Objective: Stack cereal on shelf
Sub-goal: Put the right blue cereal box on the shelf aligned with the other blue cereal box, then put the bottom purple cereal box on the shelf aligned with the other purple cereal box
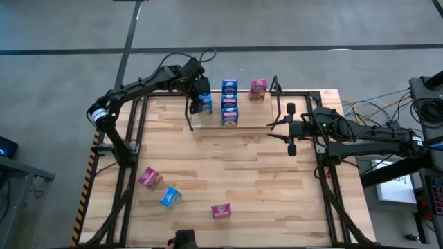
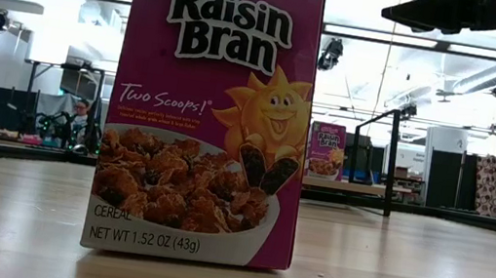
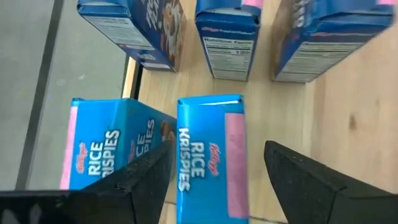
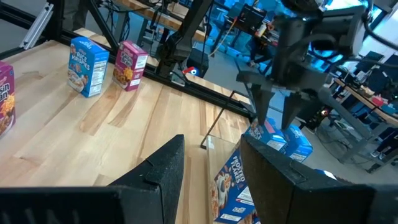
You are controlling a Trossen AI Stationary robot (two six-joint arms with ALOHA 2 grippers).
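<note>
- The left gripper (image 3: pixel 211 180) is up at the shelf (image 1: pixel 196 128) with its fingers (image 3: pixel 140 174) spread wide on either side of a blue box (image 3: pixel 208 155). There's daylight on both flanks, so it looks let go, not gripped.
- Risk number one: a finger clips that blue box while backing out and tips or twists it. There's a second Rice Krispies box (image 3: pixel 106 149) just beside it, so one bump could shove both.
- Just past the fingers sits a row of three more blue boxes (image 3: pixel 227 37), close enough to get knocked domino style.
- The shelf posts are thin and right by the gripper, so snagging one could shake the whole rack.
- The right gripper (image 1: pixel 291 129) waits on the other side of the shelf, well apart from the left one, fingers partly open, holding nothing as far as I can tell.
- Farthest from both grippers, three boxes are loose on the table's near end: a pink one (image 1: pixel 149 178), a blue one (image 1: pixel 169 197) and another pink one (image 1: pixel 221 210). The first two sit skewed, so grabbing them square could be fiddly.
- Looks: small cardboard minis, bright blue Rice Krispies and magenta Raisin Bran (image 2: pixel 208 108), light and easy to topple. One more pink box (image 1: pixel 258 89) stands at the shelf's far side.
</note>
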